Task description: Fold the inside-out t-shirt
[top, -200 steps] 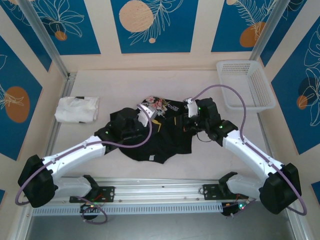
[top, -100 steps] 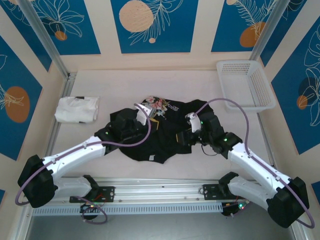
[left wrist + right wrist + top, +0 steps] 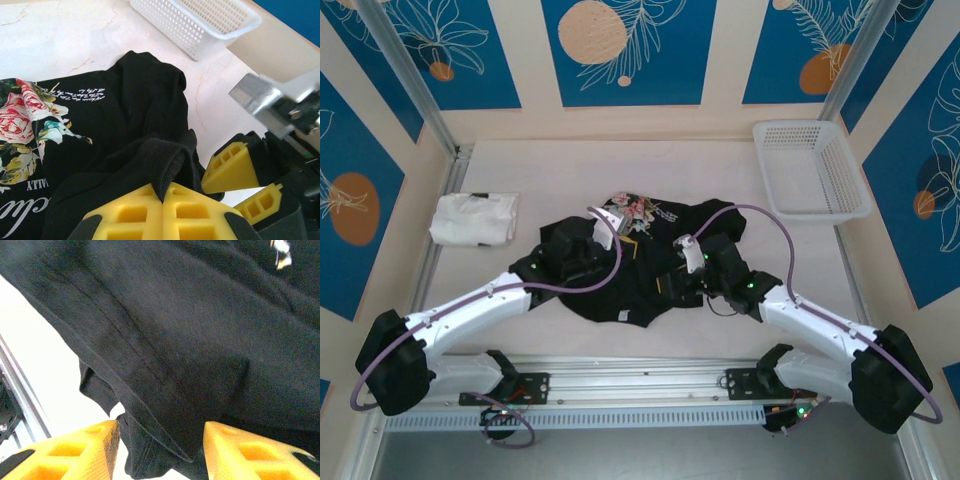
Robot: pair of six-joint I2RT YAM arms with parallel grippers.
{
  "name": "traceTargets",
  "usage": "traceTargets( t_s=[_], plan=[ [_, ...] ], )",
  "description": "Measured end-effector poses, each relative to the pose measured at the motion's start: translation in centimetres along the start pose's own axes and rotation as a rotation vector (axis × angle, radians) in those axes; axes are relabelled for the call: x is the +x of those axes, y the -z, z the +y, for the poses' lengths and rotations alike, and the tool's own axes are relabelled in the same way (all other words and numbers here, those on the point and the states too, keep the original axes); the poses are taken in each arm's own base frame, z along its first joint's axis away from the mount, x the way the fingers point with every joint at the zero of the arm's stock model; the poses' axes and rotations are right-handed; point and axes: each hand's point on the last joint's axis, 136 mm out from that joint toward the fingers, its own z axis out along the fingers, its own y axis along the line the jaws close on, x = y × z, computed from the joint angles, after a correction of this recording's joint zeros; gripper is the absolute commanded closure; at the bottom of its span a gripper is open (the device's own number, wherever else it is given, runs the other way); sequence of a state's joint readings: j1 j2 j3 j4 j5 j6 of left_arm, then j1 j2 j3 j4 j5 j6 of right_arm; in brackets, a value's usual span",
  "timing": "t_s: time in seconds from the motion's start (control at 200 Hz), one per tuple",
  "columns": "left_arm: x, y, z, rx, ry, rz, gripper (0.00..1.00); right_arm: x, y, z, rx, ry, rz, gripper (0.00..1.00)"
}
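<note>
Black cloth everywhere: the inside-out t-shirt (image 3: 650, 290) lies crumpled in the middle of the pale table (image 3: 570, 165), right between my two arms, with its floral print (image 3: 20, 115) facing up on the far part. My left gripper (image 3: 162, 199) has its yellow pads pressed together with a peak of black fabric nipped between them, raised into a little tent. My right gripper (image 3: 160, 440) sits low at the shirt's near right edge with its jaws apart. A hem and a fold of black cloth hang across the gap, and neither pad is squeezing it. From my left wrist I can see the right gripper's yellow fingers (image 3: 230, 167) just beside that pinch. Off at the far right corner sits the white basket (image 3: 810, 170), well apart from the shirt, and a folded white garment (image 3: 472, 218) lies out to the left.
</note>
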State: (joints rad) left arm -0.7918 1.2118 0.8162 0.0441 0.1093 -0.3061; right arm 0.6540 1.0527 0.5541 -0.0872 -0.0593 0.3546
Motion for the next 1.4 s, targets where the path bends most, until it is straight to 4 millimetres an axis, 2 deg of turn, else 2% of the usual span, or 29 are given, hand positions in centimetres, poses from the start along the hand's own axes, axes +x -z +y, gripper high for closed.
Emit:
traceTargets(
  t_s=[0.28, 0.445, 0.595, 0.695, 0.84, 0.985, 1.15, 1.285, 1.4],
  plan=[
    [0.0, 0.0, 0.0, 0.000, 0.000, 0.000, 1.00, -3.7, 1.7, 1.2, 0.010, 0.104, -0.133, 0.49],
    [0.0, 0.0, 0.0, 0.000, 0.000, 0.000, 1.00, -5.9, 1.3, 2.6, 0.006, 0.173, -0.156, 0.46],
    [0.0, 0.0, 0.0, 0.000, 0.000, 0.000, 1.00, -6.4, 0.3, 3.3, 0.010, 0.219, -0.150, 0.46],
    [0.0, 0.0, 0.0, 0.000, 0.000, 0.000, 1.00, -6.5, -0.2, 3.3, 0.029, 0.236, -0.145, 0.54],
    [0.4, -0.1, 0.1, -0.002, 0.001, 0.007, 1.00, -6.9, -0.3, 2.9, 0.063, 0.246, -0.155, 0.81],
    [0.6, -0.1, 0.2, -0.004, 0.002, 0.011, 1.00, -7.3, 0.1, 2.7, 0.087, 0.255, -0.174, 1.00],
    [0.5, -0.2, 0.2, -0.002, 0.001, 0.009, 1.00, -8.1, 1.6, 2.6, 0.098, 0.247, -0.211, 1.00],
    [0.7, -0.8, 0.3, -0.003, 0.002, 0.013, 0.99, -9.5, 2.8, 1.4, 0.122, 0.191, -0.247, 1.00],
    [1.1, -1.2, 0.5, -0.007, 0.004, 0.029, 1.00, -9.8, 3.2, 0.6, 0.133, 0.157, -0.250, 1.00]
  ],
)
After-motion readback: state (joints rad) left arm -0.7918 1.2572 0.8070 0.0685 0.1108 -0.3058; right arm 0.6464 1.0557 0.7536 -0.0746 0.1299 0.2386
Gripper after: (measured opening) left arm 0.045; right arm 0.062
